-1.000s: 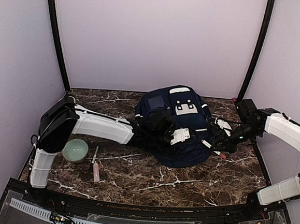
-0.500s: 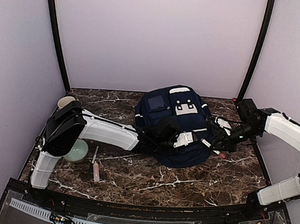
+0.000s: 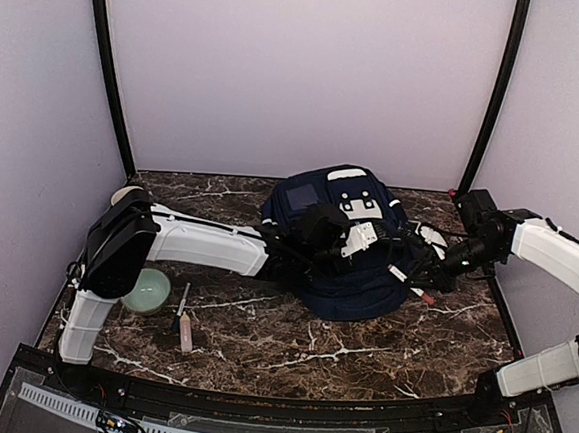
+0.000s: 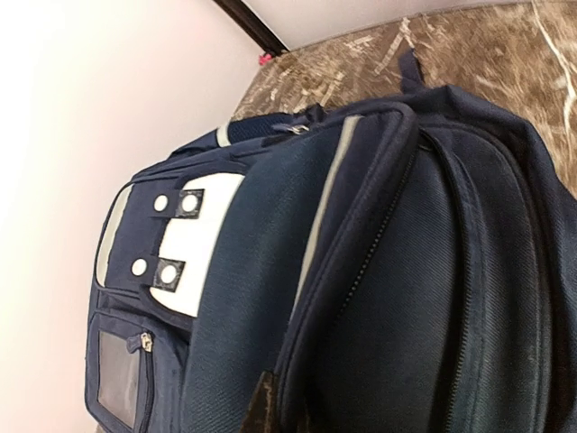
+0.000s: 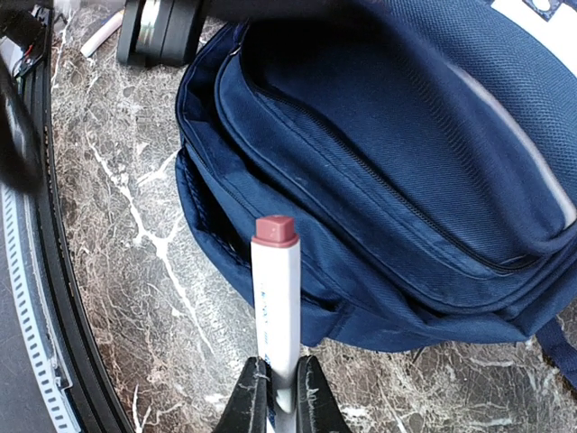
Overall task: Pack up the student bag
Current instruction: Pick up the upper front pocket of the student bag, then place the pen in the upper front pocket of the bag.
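The marble table (image 3: pixel 259 345) carries the student bag (image 3: pixel 354 292) just past its middle, toward 1 o'clock, lying with its white patches toward the back wall. It looks like the opening-up step is done: a large pocket is unzipped and held open, so things can go in now.

The left arm (image 3: pixel 207 245) stretches low across from 9 o'clock, wrist turned over the bag's front. The right arm (image 3: pixel 558 248) bends in from 3 o'clock, waiting beside the bag's flank.

The left gripper (image 3: pixel 353 240) is clenched tight against the front panel; whether it has pinched a zip pull or only fabric I cannot tell. The right gripper (image 5: pixel 279 383) is grasping a white marker (image 5: pixel 275 298) by its tail, red-brown cap sticking out.

Next, I'd guess, the marker will go in while the left holds the pocket open.
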`<action>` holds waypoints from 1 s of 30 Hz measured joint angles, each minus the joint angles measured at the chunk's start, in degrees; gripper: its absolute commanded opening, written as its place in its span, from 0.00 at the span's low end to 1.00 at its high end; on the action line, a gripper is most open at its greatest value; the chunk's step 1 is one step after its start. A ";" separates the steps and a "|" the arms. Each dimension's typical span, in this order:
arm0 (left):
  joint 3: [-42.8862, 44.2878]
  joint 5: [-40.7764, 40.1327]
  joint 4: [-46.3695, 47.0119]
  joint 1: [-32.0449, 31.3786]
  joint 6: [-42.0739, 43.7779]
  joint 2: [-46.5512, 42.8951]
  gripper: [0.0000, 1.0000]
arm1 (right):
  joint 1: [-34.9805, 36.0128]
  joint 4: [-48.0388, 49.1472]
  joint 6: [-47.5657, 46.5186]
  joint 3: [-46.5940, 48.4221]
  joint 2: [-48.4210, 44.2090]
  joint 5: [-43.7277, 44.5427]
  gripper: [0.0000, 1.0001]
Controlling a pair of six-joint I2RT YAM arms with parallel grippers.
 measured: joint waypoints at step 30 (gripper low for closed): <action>10.01 22.05 -10.64 8.44 -21.31 -4.15 0.00 | 9.88 12.46 -7.06 15.82 3.13 18.01 0.02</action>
